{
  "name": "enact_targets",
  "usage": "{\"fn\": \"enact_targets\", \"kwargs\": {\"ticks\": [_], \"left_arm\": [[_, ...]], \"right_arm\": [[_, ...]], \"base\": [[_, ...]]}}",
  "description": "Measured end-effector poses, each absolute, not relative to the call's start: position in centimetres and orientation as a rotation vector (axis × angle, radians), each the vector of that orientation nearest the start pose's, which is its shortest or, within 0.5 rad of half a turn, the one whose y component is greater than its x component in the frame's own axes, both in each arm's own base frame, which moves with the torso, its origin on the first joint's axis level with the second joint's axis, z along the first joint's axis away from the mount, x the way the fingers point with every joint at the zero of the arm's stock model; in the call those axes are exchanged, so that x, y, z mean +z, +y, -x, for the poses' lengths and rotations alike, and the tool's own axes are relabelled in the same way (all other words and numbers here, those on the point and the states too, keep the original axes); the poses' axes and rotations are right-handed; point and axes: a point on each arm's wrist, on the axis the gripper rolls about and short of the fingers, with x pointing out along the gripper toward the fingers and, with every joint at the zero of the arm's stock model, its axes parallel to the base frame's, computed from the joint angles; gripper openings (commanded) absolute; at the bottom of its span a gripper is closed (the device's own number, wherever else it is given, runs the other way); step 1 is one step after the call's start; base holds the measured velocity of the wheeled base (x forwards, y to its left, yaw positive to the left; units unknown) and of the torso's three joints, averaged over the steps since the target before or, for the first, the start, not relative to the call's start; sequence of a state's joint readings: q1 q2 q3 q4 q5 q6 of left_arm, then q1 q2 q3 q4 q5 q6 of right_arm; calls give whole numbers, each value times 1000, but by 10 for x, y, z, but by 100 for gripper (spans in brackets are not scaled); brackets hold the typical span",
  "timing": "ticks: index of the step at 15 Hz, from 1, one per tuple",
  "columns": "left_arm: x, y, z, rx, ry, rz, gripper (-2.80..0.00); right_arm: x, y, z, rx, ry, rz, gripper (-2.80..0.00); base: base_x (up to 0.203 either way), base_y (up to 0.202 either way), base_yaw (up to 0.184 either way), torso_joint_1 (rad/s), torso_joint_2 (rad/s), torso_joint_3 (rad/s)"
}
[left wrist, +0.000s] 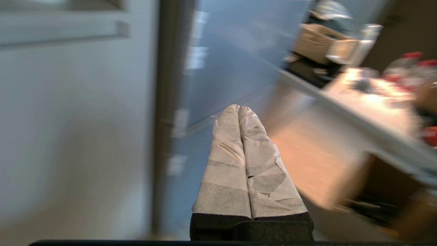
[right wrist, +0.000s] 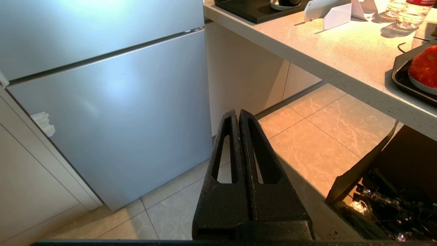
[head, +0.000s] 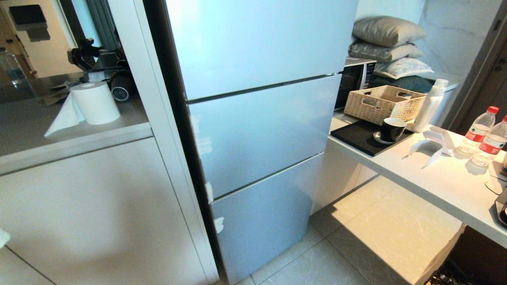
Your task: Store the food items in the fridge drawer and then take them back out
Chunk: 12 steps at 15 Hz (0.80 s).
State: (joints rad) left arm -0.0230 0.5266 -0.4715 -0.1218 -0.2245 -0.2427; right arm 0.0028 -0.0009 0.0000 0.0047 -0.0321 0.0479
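The fridge (head: 257,130) stands shut, showing three pale silvery-blue fronts, so the fridge drawer is hidden behind them. One red bumpy food item (right wrist: 424,66) lies on a plate in a dark tray (right wrist: 397,77) on the counter to the right. My left gripper (left wrist: 239,108), its fingers wrapped in white tape, is shut and empty, pointing toward the lower fridge fronts (left wrist: 218,85). My right gripper (right wrist: 238,112) is black, shut and empty, and hangs over the floor tiles beside the lowest fridge front (right wrist: 129,112). Neither arm shows in the head view.
The white counter (head: 435,178) right of the fridge carries a wicker basket (head: 382,103), a black mug (head: 393,128), a white bottle (head: 431,103), water bottles (head: 479,128) and a microwave (head: 356,77). An open cardboard box (right wrist: 382,191) sits on the floor under it. A white cabinet (head: 79,206) with a paper roll (head: 95,102) stands left.
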Motion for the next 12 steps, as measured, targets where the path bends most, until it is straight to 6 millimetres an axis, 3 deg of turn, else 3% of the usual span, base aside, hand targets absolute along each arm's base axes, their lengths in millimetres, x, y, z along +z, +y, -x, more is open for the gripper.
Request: {"fn": "enact_targets", "kwargs": {"ticks": [2, 4, 9, 12], "left_arm": [[242, -8, -67, -315, 32, 312, -280], [248, -13, -121, -355, 75, 356, -280], [236, -43, -248, -336, 50, 394, -280], [228, -61, -304, -255, -37, 408, -280]], "right_arm": [[75, -1, 23, -29, 3, -47, -280], [75, -1, 23, -29, 3, -47, -280], [75, -1, 23, -29, 3, -47, -280], [75, -1, 23, -29, 3, -47, -280]], "base": [[0, 0, 0, 0, 0, 0], [0, 0, 0, 0, 0, 0], [0, 0, 0, 0, 0, 0], [0, 0, 0, 0, 0, 0]]}}
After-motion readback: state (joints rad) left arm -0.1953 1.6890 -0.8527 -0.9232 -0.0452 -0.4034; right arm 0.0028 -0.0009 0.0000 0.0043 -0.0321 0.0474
